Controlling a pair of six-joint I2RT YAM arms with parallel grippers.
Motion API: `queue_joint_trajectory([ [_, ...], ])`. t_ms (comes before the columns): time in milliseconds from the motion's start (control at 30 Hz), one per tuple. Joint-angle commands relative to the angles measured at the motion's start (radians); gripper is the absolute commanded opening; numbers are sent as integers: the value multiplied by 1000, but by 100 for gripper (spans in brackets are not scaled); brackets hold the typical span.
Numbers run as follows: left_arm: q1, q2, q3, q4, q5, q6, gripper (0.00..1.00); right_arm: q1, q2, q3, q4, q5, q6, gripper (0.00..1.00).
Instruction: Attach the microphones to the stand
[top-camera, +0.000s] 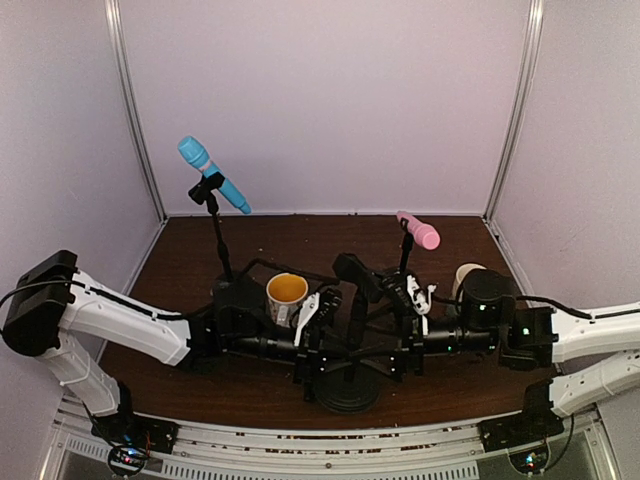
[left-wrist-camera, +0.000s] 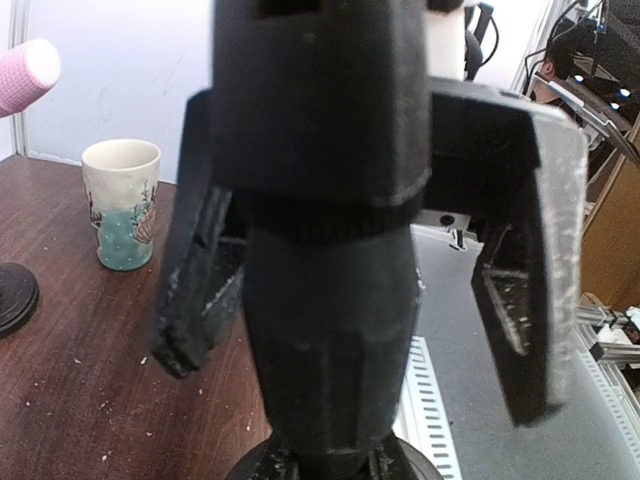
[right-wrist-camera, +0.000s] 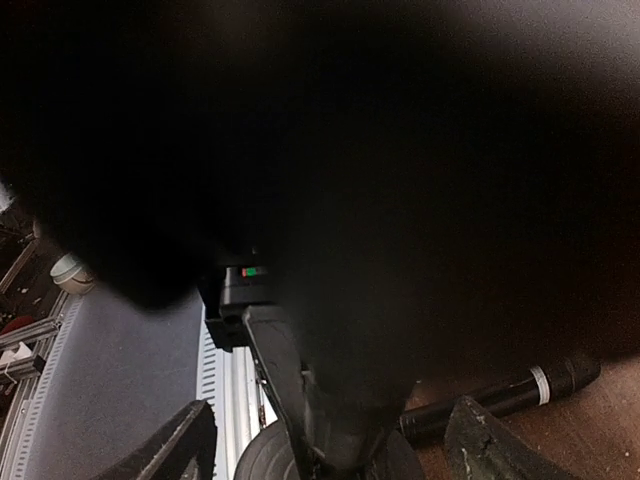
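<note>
The light blue microphone (top-camera: 213, 175) sits clipped on a stand at the back left. The pink microphone (top-camera: 418, 230) sits on a stand at the back right; its head shows in the left wrist view (left-wrist-camera: 25, 72). An empty black clip (top-camera: 355, 275) tilts on top of the centre stand, which has a round base (top-camera: 348, 390). My left gripper (top-camera: 315, 322) is open, its fingers (left-wrist-camera: 195, 290) on either side of the centre stand's pole (left-wrist-camera: 330, 330). My right gripper (top-camera: 405, 305) is open around the stand pole (right-wrist-camera: 320, 420); a dark object blocks most of its view.
A mug with a yellow inside (top-camera: 287, 295) stands left of the centre stand. A cream patterned mug (top-camera: 466, 275) stands at the right and shows in the left wrist view (left-wrist-camera: 122, 200). The black microphone with a silver band (right-wrist-camera: 500, 395) lies on the brown table.
</note>
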Motion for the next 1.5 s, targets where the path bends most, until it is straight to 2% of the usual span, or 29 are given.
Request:
queue_joint_trajectory([
  [0, -5, 7, 62, 103, 23, -14, 0, -1, 44, 46, 90, -68, -16, 80],
  [100, -5, 9, 69, 72, -44, -21, 0, 13, 55, 49, 107, -96, 0, 79],
  [367, 1, -37, 59, 7, -269, -52, 0, 137, -42, -43, 125, 24, 58, 78],
  [600, 2, -56, 70, -16, -303, -60, 0, 205, -90, -78, 130, 61, 113, 78],
  [800, 8, -87, 55, -29, -229, -32, 0, 205, -182, -119, 95, 137, 106, 78],
  [900, 8, -92, 51, 4, -95, -25, 0, 200, -241, -115, 22, 222, 70, 78],
  [1000, 8, -91, 44, 35, -7, -28, 0, 164, -254, -99, -32, 227, 34, 78],
  [1200, -4, -95, 22, 92, 76, -51, 0, 100, -177, -47, -17, 159, -1, 77],
  [1467, -21, -82, 55, 21, 103, -42, 0, 85, -41, 1, 130, 80, -10, 77],
])
